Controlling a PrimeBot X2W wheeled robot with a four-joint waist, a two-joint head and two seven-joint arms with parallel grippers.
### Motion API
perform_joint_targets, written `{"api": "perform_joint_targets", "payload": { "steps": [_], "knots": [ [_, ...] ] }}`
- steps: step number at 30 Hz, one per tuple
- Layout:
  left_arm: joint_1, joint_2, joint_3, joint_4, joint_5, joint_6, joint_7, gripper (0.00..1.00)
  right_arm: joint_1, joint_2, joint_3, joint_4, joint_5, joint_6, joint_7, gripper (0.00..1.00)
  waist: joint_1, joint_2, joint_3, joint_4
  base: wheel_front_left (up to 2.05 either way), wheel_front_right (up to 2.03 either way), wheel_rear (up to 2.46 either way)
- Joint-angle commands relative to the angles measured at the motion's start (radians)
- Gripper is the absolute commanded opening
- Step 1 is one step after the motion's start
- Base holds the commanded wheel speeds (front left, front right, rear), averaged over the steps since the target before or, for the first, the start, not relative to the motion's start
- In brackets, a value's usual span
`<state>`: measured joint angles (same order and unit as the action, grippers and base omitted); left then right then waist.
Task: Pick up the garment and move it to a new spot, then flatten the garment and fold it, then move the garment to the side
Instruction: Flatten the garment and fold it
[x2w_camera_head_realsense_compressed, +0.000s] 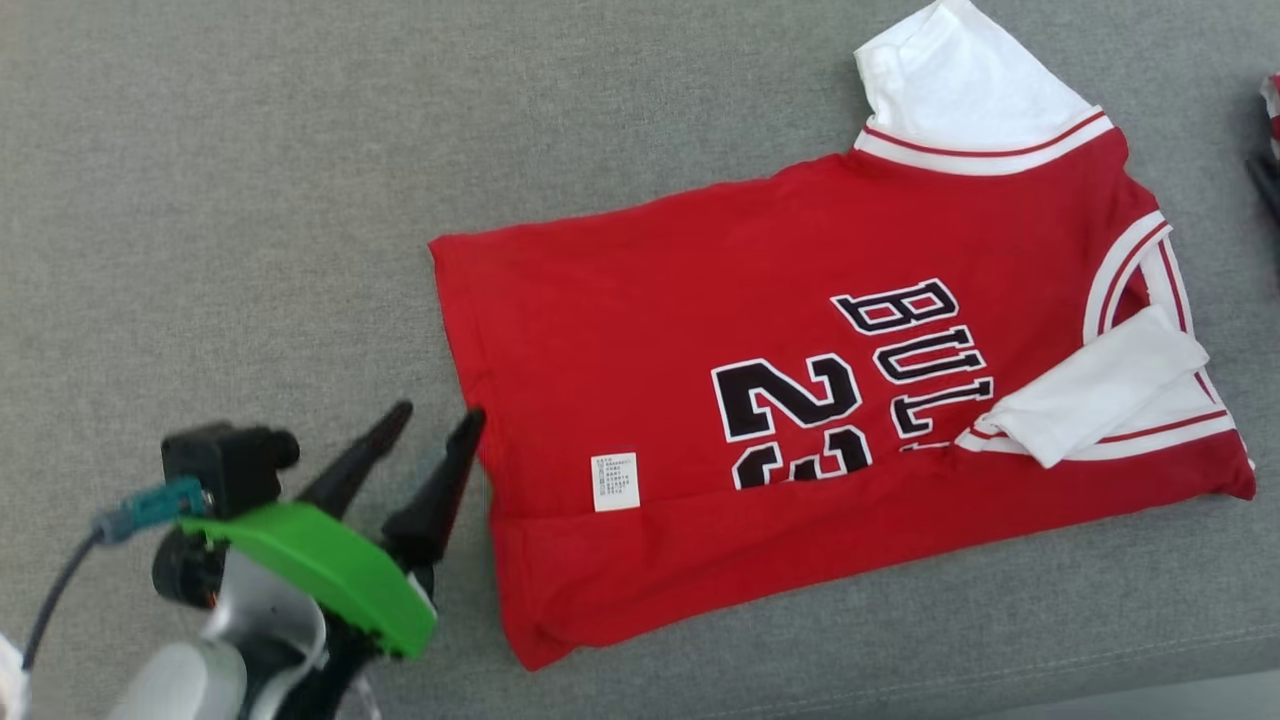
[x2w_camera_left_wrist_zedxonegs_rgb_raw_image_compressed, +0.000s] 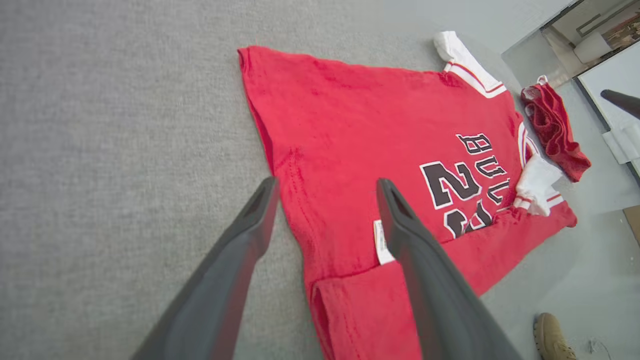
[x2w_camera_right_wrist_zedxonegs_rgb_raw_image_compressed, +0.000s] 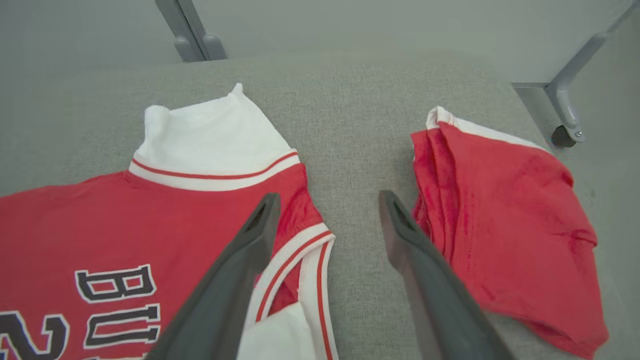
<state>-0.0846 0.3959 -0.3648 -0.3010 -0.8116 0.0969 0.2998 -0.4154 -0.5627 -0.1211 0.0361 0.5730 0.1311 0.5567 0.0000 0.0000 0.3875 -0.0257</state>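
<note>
The garment (x2w_camera_head_realsense_compressed: 650, 330) is a red jersey with white sleeves and black lettering, lying flat on the grey cloth surface (x2w_camera_head_realsense_compressed: 250, 200). Its near long edge is folded up over the front, and a white label (x2w_camera_head_realsense_compressed: 615, 482) shows. My left gripper (x2w_camera_head_realsense_compressed: 438, 412) stands open just beside the middle of the jersey's hem edge, holding nothing. In the left wrist view, the left gripper (x2w_camera_left_wrist_zedxonegs_rgb_raw_image_compressed: 327, 184) has its jaws astride the hem edge of the jersey (x2w_camera_left_wrist_zedxonegs_rgb_raw_image_compressed: 350, 125). My right gripper (x2w_camera_right_wrist_zedxonegs_rgb_raw_image_compressed: 330, 196) is open and empty above the jersey's collar end (x2w_camera_right_wrist_zedxonegs_rgb_raw_image_compressed: 100, 215).
A second red garment (x2w_camera_right_wrist_zedxonegs_rgb_raw_image_compressed: 500, 225) lies bunched just right of the jersey's collar end, also seen as the red bundle (x2w_camera_left_wrist_zedxonegs_rgb_raw_image_compressed: 552, 130). The surface's front edge (x2w_camera_head_realsense_compressed: 1150, 690) runs along the lower right. Grey frame legs (x2w_camera_right_wrist_zedxonegs_rgb_raw_image_compressed: 190, 30) stand beyond. A tan shoe (x2w_camera_left_wrist_zedxonegs_rgb_raw_image_compressed: 550, 337) is on the floor.
</note>
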Motion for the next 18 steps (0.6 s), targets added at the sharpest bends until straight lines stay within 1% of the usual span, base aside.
{"api": "perform_joint_targets", "payload": {
  "steps": [1,5,7,9,11,15,18],
  "knots": [
    [-0.092,0.003,0.001,0.029,0.019,-0.003,0.015,1.0,-0.092,0.012,0.012,0.014,-0.038,-0.001,0.011,1.0,0.0,0.0,0.092,0.03,0.0,0.0,0.0],
    [-0.343,-0.044,-0.022,0.158,0.066,-0.02,0.042,1.0,-0.327,0.038,0.054,0.106,-0.146,-0.001,0.036,1.0,0.0,0.0,0.195,0.078,0.0,0.0,0.0],
    [-0.434,-0.075,-0.037,0.227,0.072,-0.037,0.044,1.0,-0.416,0.055,0.08,0.164,-0.194,-0.001,0.045,1.0,0.0,0.0,0.225,0.103,0.0,0.0,0.0],
    [-0.512,-0.094,-0.051,0.285,0.09,-0.055,0.04,1.0,-0.49,0.062,0.103,0.216,-0.233,-0.001,0.047,1.0,0.0,0.0,0.25,0.127,0.0,0.0,0.0],
    [-0.569,-0.122,-0.071,0.339,0.1,-0.073,0.035,1.0,-0.546,0.066,0.117,0.273,-0.262,-0.001,0.038,1.0,0.0,0.0,0.269,0.15,0.0,0.0,0.0],
    [-0.632,-0.145,-0.11,0.419,0.119,-0.106,0.029,1.0,-0.594,0.082,0.157,0.369,-0.313,-0.001,0.017,1.0,0.0,0.0,0.29,0.174,0.0,0.0,0.0],
    [-0.646,-0.155,-0.132,0.449,0.122,-0.129,0.026,1.0,-0.597,0.094,0.184,0.423,-0.314,-0.001,0.003,1.0,0.0,0.0,0.286,0.18,0.0,0.0,0.0]
  ]
}}
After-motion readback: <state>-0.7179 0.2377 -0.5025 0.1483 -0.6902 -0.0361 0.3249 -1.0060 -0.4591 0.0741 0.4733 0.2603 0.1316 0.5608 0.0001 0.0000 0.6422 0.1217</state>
